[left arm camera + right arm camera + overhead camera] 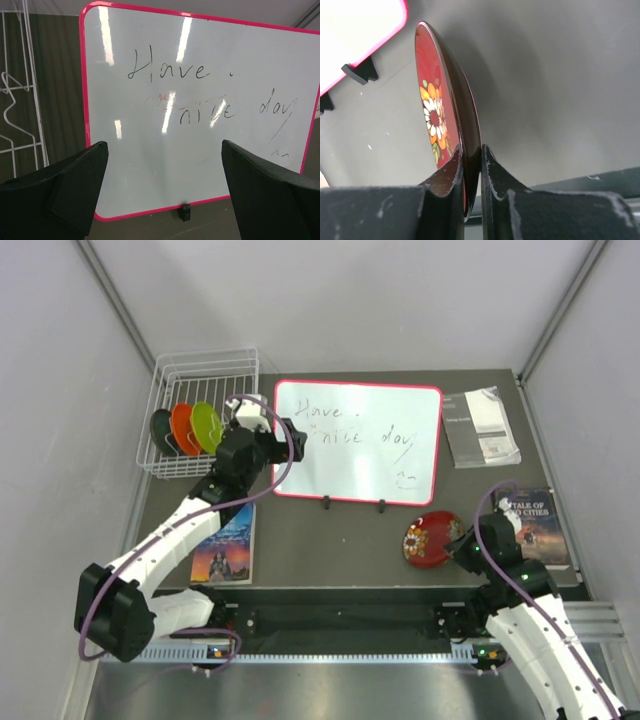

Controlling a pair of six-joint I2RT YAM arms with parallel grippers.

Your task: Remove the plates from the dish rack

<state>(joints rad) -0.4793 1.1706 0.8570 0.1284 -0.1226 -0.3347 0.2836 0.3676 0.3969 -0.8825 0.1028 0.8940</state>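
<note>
The white wire dish rack (pixel 200 370) stands at the far left and holds three upright plates: dark teal (pixel 160 430), orange (pixel 183 427) and lime green (pixel 207 424). My left gripper (pixel 292 436) is open and empty, just right of the rack, facing the whiteboard (pixel 200 100); its fingers (pixel 80 185) frame the board. The rack's wires (pixel 15 100) show at the left edge of that view. My right gripper (pixel 458 543) is shut on the rim of the red flowery plate (pixel 430 538), which shows edge-on in the right wrist view (pixel 437 110), held near the tabletop.
A red-framed whiteboard (pixel 357 440) reading "Have a nice day" stands in the middle. A book (pixel 228 545) lies front left, another book (pixel 540 525) front right, and a leaflet (pixel 480 425) at the far right.
</note>
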